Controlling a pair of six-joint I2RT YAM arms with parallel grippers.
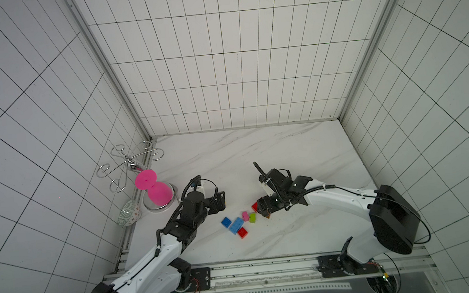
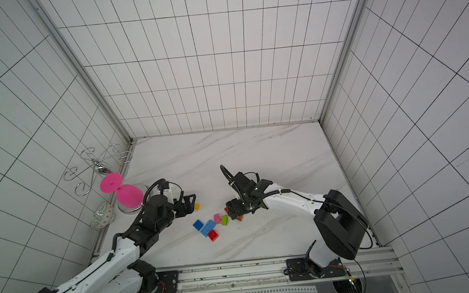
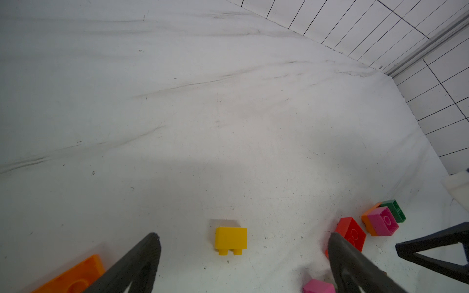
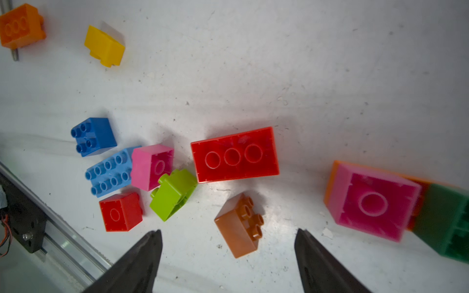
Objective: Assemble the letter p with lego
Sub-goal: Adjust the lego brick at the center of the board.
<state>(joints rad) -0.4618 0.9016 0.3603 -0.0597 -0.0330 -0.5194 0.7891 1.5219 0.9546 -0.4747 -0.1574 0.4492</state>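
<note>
Fingers [image 4: 142,261] of the right gripper [image 4: 228,231] stand wide apart and hold nothing. The left gripper [image 3: 243,234] is spread just as wide and is empty too, with the yellow brick [image 3: 231,239] lying on its side on the table [image 3: 228,126] ahead of its tips.

The lego lies loose around the long red brick [image 4: 234,154], which is flipped studs-down. The lime brick [image 4: 173,194] sits at one of its corners, and the brown brick [image 4: 238,225] lies just beside it, between it and the right fingertips. A pink, orange and green stack [image 4: 373,203] rests near its other end. Nothing reads as a P yet.

The step looks like a pick of the brown brick. It lies on its side with its studs pointing roughly toward one finger, so closing as things stand would likely pinch studs and let it twist. Better to turn the wrist so the pads meet two flat walls, then descend square — and keep clear of the long red brick.

In both top views the right gripper covers most of the brown brick [image 1: 266,216], leaving only a corner, and it hides the stack altogether. Only the wrist views show how those pieces lie. The yellow brick [image 2: 197,206] appears in a top view, well apart from the long red brick.
</note>
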